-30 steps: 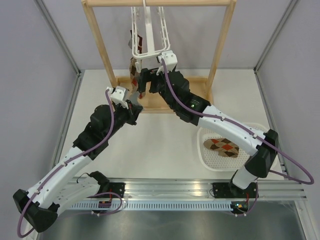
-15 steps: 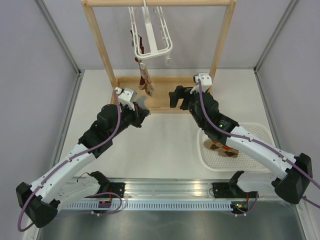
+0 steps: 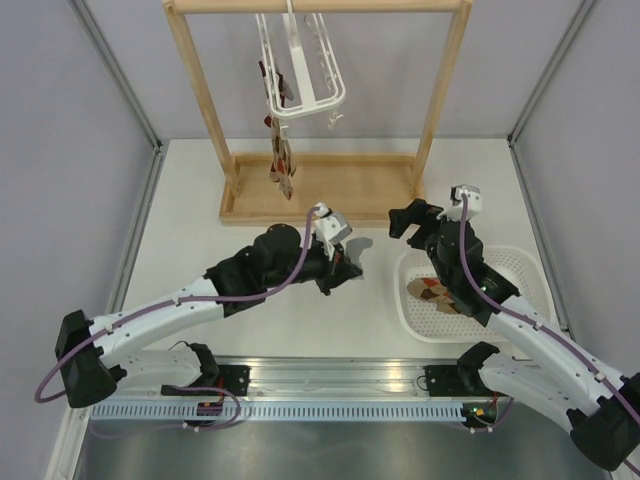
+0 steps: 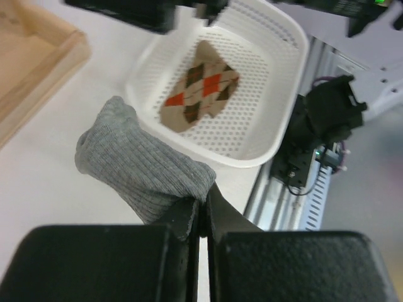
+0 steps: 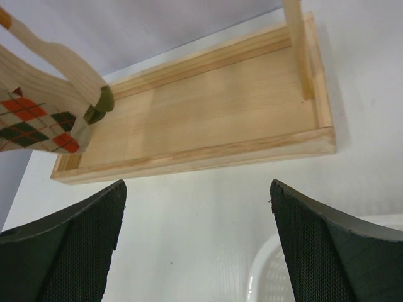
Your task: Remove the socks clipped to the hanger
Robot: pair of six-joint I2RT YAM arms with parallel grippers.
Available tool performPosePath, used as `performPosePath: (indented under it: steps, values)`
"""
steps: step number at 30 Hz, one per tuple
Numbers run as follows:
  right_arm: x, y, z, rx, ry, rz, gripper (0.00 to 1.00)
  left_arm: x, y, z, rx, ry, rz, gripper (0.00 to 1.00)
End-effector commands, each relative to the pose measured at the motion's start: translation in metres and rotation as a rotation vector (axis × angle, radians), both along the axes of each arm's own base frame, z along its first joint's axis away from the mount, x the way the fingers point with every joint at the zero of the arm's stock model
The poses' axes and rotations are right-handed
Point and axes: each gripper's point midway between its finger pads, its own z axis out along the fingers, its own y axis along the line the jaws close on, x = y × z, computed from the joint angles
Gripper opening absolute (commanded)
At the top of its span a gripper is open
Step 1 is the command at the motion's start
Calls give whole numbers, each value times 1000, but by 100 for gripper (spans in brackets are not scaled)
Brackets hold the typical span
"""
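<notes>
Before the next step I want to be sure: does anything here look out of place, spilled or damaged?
Nothing stands out. The grey sock is pinched in the left gripper near the basket, one argyle sock lies inside it, and a second argyle sock hangs clipped to the hanger.

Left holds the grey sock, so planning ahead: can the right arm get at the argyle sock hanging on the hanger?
Probably yes. The right gripper is open and empty, and nothing stands between it and the hanging argyle sock; the left gripper sits off that line.
</notes>
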Motion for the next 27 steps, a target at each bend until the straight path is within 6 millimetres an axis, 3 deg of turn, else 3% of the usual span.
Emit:
performPosePath:
  steps: [1, 3, 5, 6, 9, 10, 13, 14, 18, 20, 24, 25, 27]
  values:
    - [-5, -24, -1, 46, 3, -69, 98, -27, -40, 50, -93, -150, -181, 2]
    - [-10, -40, 3, 41, -5, -109, 98, -38, -61, 41, -82, -120, -249, 2]
    - [-13, -56, 8, 44, -15, -153, 98, -44, -79, 52, -121, -113, -306, 2]
    - [-16, -63, 4, 36, -4, -174, 98, -45, -92, 37, -99, -79, -327, 2]
    - [-27, -86, 7, 43, -8, -256, 98, -51, -118, 45, -125, -66, -376, 2]
    - [-31, -93, 7, 47, -10, -286, 98, -50, -128, 32, -105, -44, -386, 2]
    - [-51, -119, 24, 90, -89, -372, 98, -55, -145, 24, -100, -29, -405, 2]
    - [-61, -128, 37, 121, -138, -390, 98, -57, -155, 10, -82, -9, -413, 2]
    - [-81, -146, 57, 113, -181, -432, 98, -54, -174, -20, -40, 29, -392, 2]
    - [-83, -152, 57, 82, -168, -456, 98, -49, -181, -37, -11, 45, -355, 2]
    - [-87, -158, 50, 60, -164, -479, 98, -49, -191, -52, 19, 38, -316, 2]
    - [-89, -160, 51, 65, -171, -484, 98, -49, -193, -55, 23, 40, -313, 11]
    - [-89, -160, 50, 66, -172, -485, 98, -49, -197, -60, 29, 53, -310, 46]
